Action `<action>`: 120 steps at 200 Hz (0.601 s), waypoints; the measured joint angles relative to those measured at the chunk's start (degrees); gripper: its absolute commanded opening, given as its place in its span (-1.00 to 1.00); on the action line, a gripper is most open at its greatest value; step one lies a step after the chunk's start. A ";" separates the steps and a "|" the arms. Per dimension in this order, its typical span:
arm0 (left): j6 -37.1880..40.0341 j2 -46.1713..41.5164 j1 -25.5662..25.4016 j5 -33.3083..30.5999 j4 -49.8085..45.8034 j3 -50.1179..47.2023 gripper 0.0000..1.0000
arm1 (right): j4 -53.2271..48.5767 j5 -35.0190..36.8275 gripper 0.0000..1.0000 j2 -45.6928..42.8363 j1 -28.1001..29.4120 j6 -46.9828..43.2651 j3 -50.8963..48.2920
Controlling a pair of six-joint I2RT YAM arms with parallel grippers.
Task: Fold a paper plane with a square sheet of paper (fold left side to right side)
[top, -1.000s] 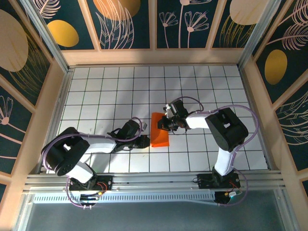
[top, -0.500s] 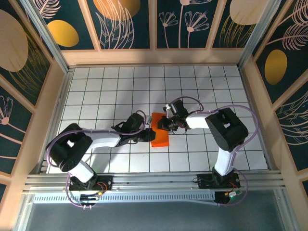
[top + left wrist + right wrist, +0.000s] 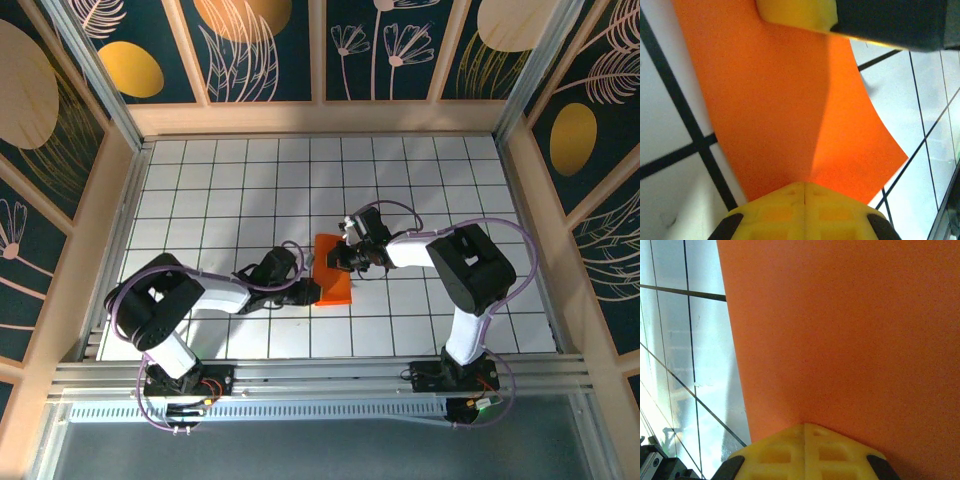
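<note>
The square sheet of paper (image 3: 336, 284) is bright orange and lies flat on the tiled floor as a narrow upright rectangle. No paper plane is in view. My left gripper (image 3: 314, 292) is shut, its yellow tips pressing on the paper's near left edge. My right gripper (image 3: 335, 261) is also shut and presses on the paper's upper part from the right. In the left wrist view the shut tips (image 3: 805, 187) rest on the orange paper (image 3: 780, 100), and the right gripper's yellow finger (image 3: 795, 15) shows at the top. In the right wrist view the shut tips (image 3: 805, 428) rest on the paper (image 3: 840, 330).
The white tiled floor (image 3: 230, 190) with black grid lines spreads around the paper. Wooden walls (image 3: 320, 118) close it in at the back and sides. The arms' bases sit on a metal rail (image 3: 320, 380) along the near edge.
My left gripper moved right onto the paper's left edge, then slid toward its near corner. The right gripper stayed pressed on the paper.
</note>
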 measured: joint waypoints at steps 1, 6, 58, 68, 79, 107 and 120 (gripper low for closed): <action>0.00 -0.09 -0.04 0.00 0.09 -0.17 -0.93 | -0.02 0.00 -1.00 0.00 0.00 0.00 0.00; 0.00 -0.44 -0.11 0.00 0.42 -0.70 -0.93 | -0.04 0.02 -1.00 0.00 0.00 -0.02 0.02; -0.15 -4.04 -1.22 0.04 1.70 -5.07 -0.93 | -0.13 0.13 -1.00 0.00 0.00 -0.02 0.07; -0.15 -4.57 -1.33 0.13 1.66 -5.57 -0.93 | -0.13 0.13 -1.00 0.00 0.00 -0.04 0.07; -0.13 -5.05 -1.38 0.26 1.40 -5.95 -0.93 | -0.13 0.13 -1.00 0.00 0.09 -0.20 0.07; -0.20 -7.30 -1.60 0.42 -1.46 -6.60 -0.93 | -0.24 0.15 -1.00 -0.04 0.09 -0.42 0.07; -0.48 -9.16 -1.60 0.42 -4.07 -6.56 -0.93 | -0.28 0.20 -1.00 -0.09 0.11 -0.44 0.07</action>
